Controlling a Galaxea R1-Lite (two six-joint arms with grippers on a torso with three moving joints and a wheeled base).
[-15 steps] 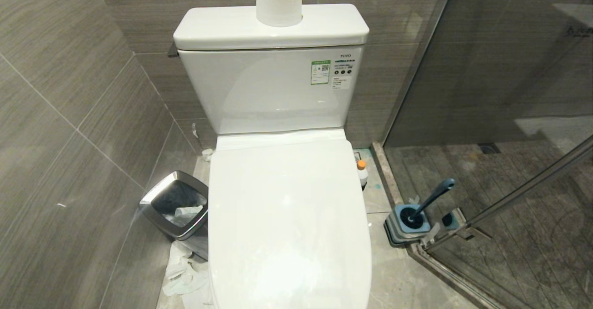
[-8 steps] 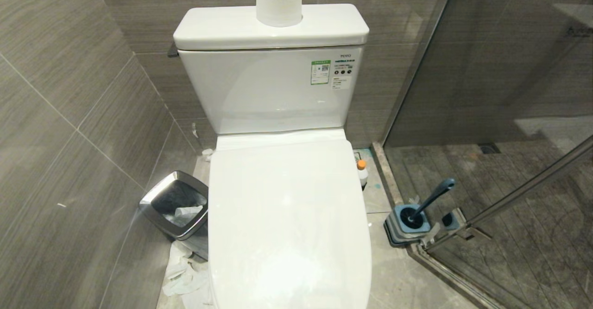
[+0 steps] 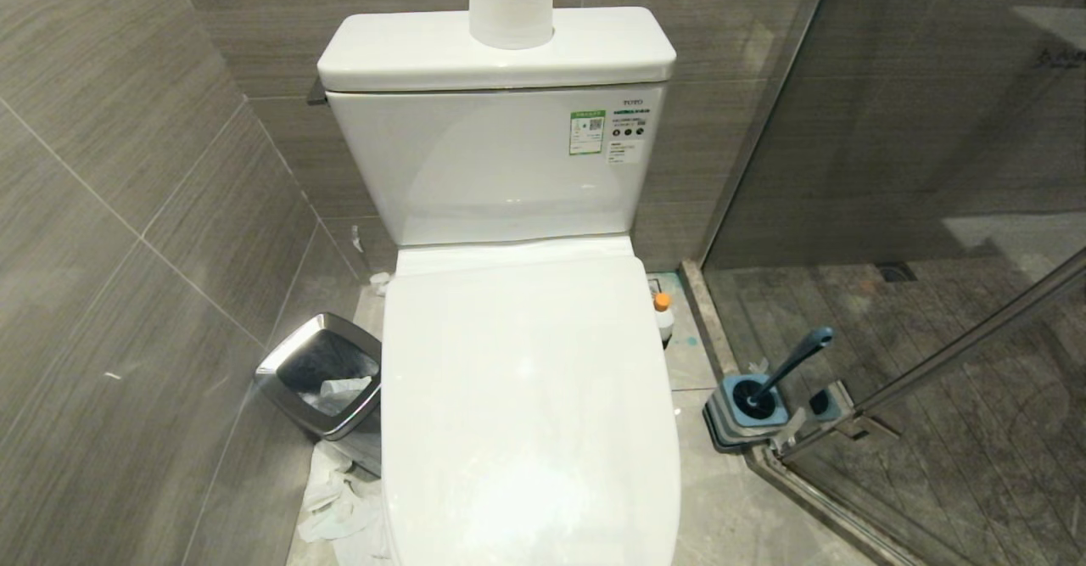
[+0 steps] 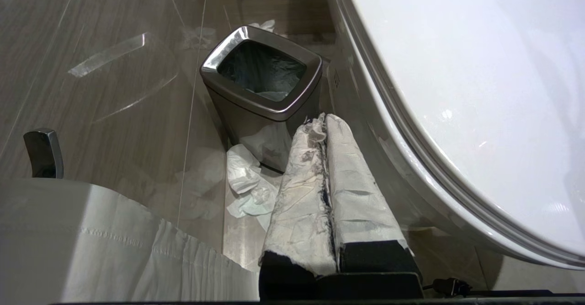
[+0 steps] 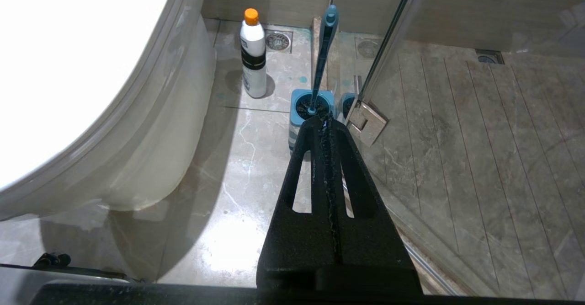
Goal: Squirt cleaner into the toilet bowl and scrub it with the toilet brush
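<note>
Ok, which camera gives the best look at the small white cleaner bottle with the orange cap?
The right wrist view: the small white plastic cleaner bottle with the orange cap stands there in full, upright on the floor beside the white toilet. The head view shows only its cap and shoulder past the closed lid. The left wrist view misses it.

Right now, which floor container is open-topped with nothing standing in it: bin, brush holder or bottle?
The bin, left of the toilet: steel rim, open, only liner and paper inside. The holder has the brush standing in it; the bottle is capped orange.

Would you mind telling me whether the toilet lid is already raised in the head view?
No, the toilet lid lies shut flat over the bowl, hiding it completely.
</note>
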